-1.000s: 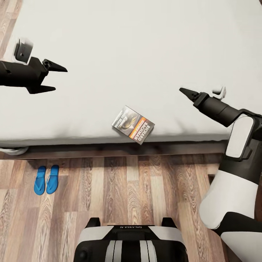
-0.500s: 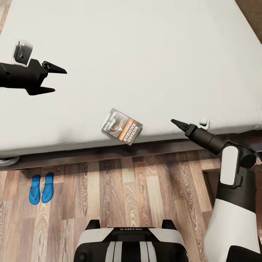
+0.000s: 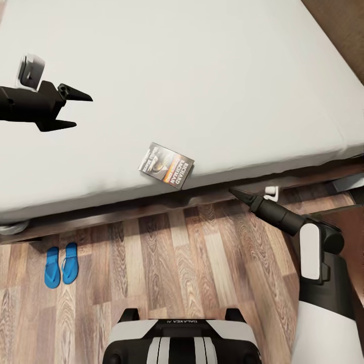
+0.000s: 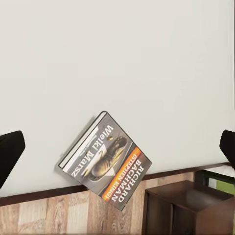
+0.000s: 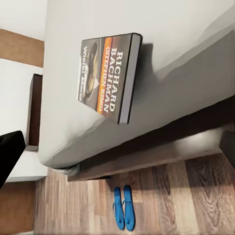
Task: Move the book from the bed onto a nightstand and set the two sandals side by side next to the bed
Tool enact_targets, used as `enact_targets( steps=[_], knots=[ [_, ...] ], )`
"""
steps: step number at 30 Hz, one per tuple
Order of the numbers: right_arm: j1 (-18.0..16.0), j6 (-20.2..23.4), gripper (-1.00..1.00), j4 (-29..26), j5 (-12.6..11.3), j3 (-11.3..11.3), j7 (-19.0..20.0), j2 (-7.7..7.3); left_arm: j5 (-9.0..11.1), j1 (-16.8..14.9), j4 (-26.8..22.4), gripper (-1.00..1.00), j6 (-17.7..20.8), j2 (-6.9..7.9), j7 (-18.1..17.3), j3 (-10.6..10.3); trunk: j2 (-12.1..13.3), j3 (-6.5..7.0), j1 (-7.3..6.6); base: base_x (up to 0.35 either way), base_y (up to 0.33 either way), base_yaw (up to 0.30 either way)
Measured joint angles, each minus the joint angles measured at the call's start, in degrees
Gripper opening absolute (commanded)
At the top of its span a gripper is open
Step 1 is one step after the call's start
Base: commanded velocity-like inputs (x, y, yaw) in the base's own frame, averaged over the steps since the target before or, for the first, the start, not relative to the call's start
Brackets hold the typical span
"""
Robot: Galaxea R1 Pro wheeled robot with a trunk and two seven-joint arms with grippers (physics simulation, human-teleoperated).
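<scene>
While your left gripper (image 3: 71, 108) hangs over the mattress out at 10 o'clock from the book (image 3: 167, 165), its 2 fingers are spread wide with nothing between them, touching nothing. In your left wrist view the dark fingertips (image 4: 11, 154) sit at the far edges of the frame, well apart, and the book (image 4: 107, 159) lies between them on the pale bed (image 4: 122, 58), a nightstand (image 4: 188, 208) showing dark past the bed's edge.

Your right gripper (image 3: 237, 193) is low, off the mattress and in front of the bed frame, at about 4 o'clock from the book. From the head camera you get 1 tapered dark point aimed toward the book; those fingers are parted. It holds nothing and is not touching the book. In your right wrist view 2 fingertips show at the frame's edges, well apart.

The book rests flat on the bed (image 3: 202, 76), right at the near edge, a corner just reaching the lip, cover up with its orange band and white lettering; you see it clearly from the right wrist (image 5: 110, 76).

The 2 sandals (image 3: 61, 265) lie side by side on the wood floor (image 3: 192, 273), touching or nearly so, toes away from the bed, at 7 o'clock from the book and well apart from it. The right wrist catches them (image 5: 123, 208) beside the bed frame too.
</scene>
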Motion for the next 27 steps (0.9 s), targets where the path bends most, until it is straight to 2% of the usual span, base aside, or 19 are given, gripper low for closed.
enact_targets(
  steps=[6, 13, 17, 18, 20, 21, 24, 25, 26, 27],
  knots=[
    [1.2, 0.0, 1.00, 0.0, 0.0, 1.7, 0.3, 0.16, 0.0, 0.1, 0.0, 1.00, 0.0, 0.04, 0.0, -0.1, 0.0, 0.46, -0.01, -0.057, 0.054, -0.170],
    [2.8, 0.0, 1.00, 0.5, -0.3, 1.8, 0.5, 0.38, 0.1, 0.3, 0.0, 1.00, -0.1, 0.07, 0.1, -0.3, 0.0, 0.97, -0.01, -0.009, 0.009, -0.152],
    [6.3, 0.0, 1.00, 0.6, -3.5, 1.6, 0.6, 0.52, 0.1, 0.9, 0.0, 1.00, -0.1, 0.11, 0.1, -0.3, 0.0, 1.09, -0.01, -0.001, 0.001, -0.051],
    [7.0, 0.0, 1.00, 0.7, -5.2, 1.6, 0.5, 0.55, 0.1, 1.4, 0.0, 1.00, -0.1, 0.13, 0.1, -0.2, 0.0, 1.10, -0.01, -0.001, 0.001, -0.023],
    [7.5, 0.0, 1.00, 0.7, -6.8, 1.5, 0.4, 0.58, 0.0, 1.8, 0.0, 1.00, -0.1, 0.16, 0.1, -0.1, 0.0, 1.12, -0.01, 0.000, 0.000, -0.013],
    [8.0, 0.0, 1.00, 0.8, -8.6, 1.7, 0.3, 0.93, 0.0, 2.2, 0.0, 1.00, 0.0, 0.48, 0.1, 0.0, 0.0, 1.13, -0.01, 0.000, 0.000, -0.006],
    [8.2, 0.0, 1.00, 0.9, -9.1, 1.7, 0.2, 1.59, 0.1, 2.3, 0.0, 1.00, 0.0, 0.78, 0.2, 0.0, 0.0, 1.18, -0.01, 0.000, 0.000, -0.005],
    [8.2, 0.0, 1.00, 0.9, -9.3, 1.7, 0.2, 2.00, 0.1, 2.4, 0.0, 1.00, 0.0, 0.92, 0.2, 0.0, 0.0, 1.20, -0.01, 0.000, 0.007, -0.002],
    [8.3, 0.0, 1.00, 1.3, -9.5, 1.7, 0.1, 3.26, 0.1, 2.5, 0.0, 1.00, 0.0, 1.23, 0.2, -0.1, 0.0, 1.20, -0.01, 0.000, 0.007, -0.002],
    [8.3, 0.0, 1.00, 1.3, -9.6, 1.7, 0.1, 3.30, 0.1, 2.5, 0.0, 1.00, 0.0, 1.24, 0.2, -0.1, 0.0, 1.21, -0.01, 0.000, 0.045, -0.001]
  ],
)
